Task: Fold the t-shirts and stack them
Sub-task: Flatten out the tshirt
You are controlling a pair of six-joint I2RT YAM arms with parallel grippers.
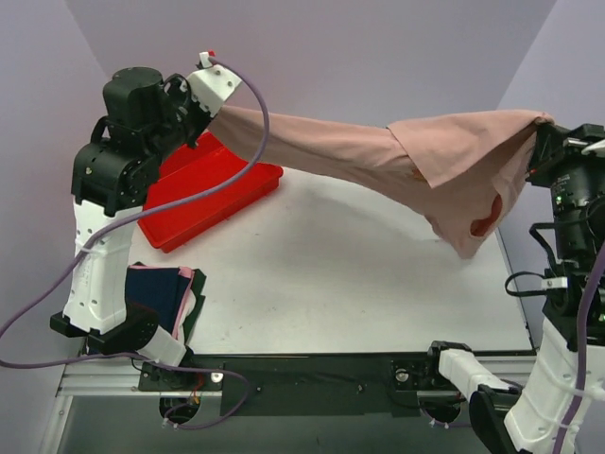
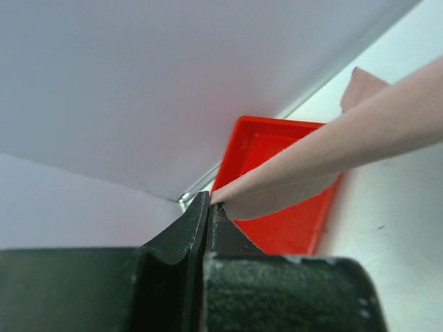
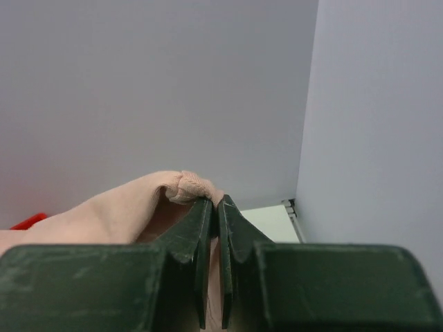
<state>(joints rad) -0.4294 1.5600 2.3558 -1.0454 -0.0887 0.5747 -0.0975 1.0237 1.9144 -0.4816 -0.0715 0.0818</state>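
The pink shirt (image 1: pixel 378 156) hangs in the air, stretched across the far half of the table (image 1: pixel 331 284) from the far-left corner toward the right edge. It touches the tabletop nowhere that I can see. The left gripper (image 2: pixel 210 200) has its fingers pressed together on one end of the cloth, which is bunched there into a narrow roll. The right gripper (image 3: pixel 216 202) is closed on a gathered fold at the other end, where the cloth opens out and a loose flap droops near the right edge.

The step in hand looks like laying the shirt flat before folding. It would go best with both ends lowered evenly, with just enough pull to hold the span straight. The shirt should come down on the bare middle of the table, short of the red tray (image 1: pixel 248 186) at the far left and away from the folded navy shirt (image 1: pixel 163 291) at the near-left corner. The drooping flap could slip over the right edge, and the rolled left end will likely need spreading.

The left arm is raised high above the tray with its wrist turned to the right. The right arm stands upright at the right edge, its wrist high and facing left.
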